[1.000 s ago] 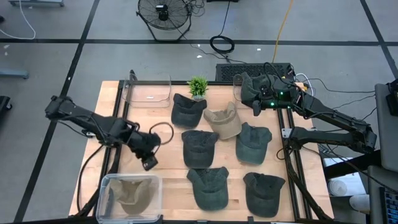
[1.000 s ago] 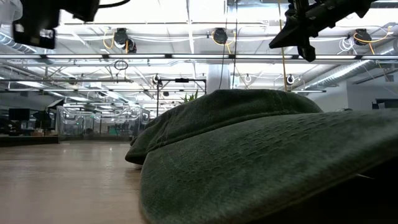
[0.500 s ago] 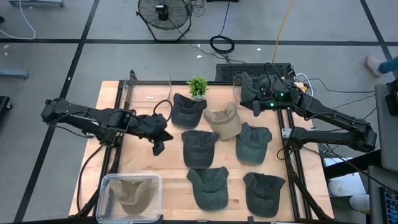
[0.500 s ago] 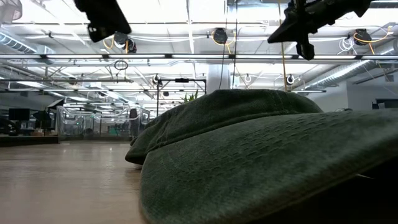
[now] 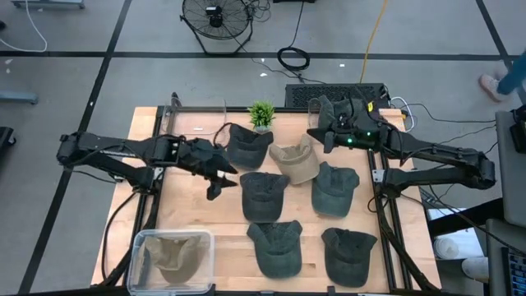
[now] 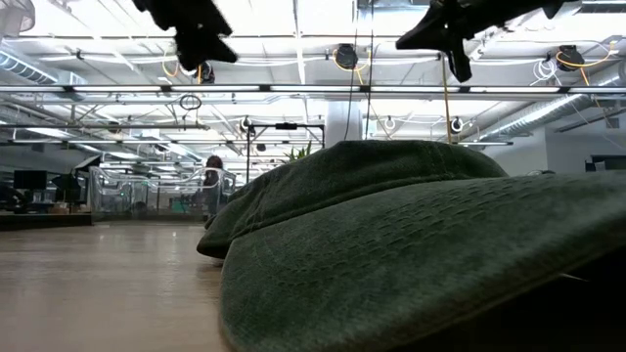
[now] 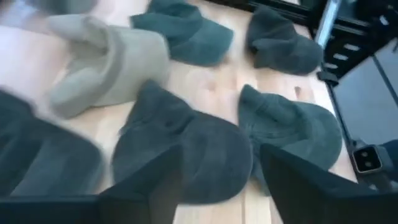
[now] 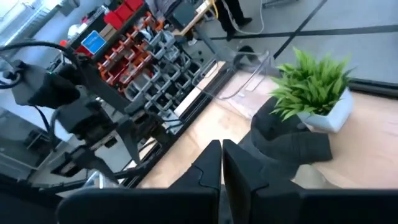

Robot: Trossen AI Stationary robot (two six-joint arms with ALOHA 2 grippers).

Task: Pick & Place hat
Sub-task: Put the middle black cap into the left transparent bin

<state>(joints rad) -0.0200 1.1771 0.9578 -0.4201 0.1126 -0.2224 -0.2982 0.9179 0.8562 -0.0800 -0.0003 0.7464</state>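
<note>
We have the left gripper [image 5: 215,182] hovering with its jaws apart just left of a dark green cap [image 5: 263,195] in the middle of the table [image 5: 189,218]. The cap lies to the right of those jaws, brim toward the near edge, and the left arm is the closer one. The right gripper [image 5: 319,136] waits, jaws together, over the far right. The left wrist view shows the cap straight ahead between the jaws; the high view adds a clear bin [image 5: 171,260] at the near left holding a tan hat.
</note>
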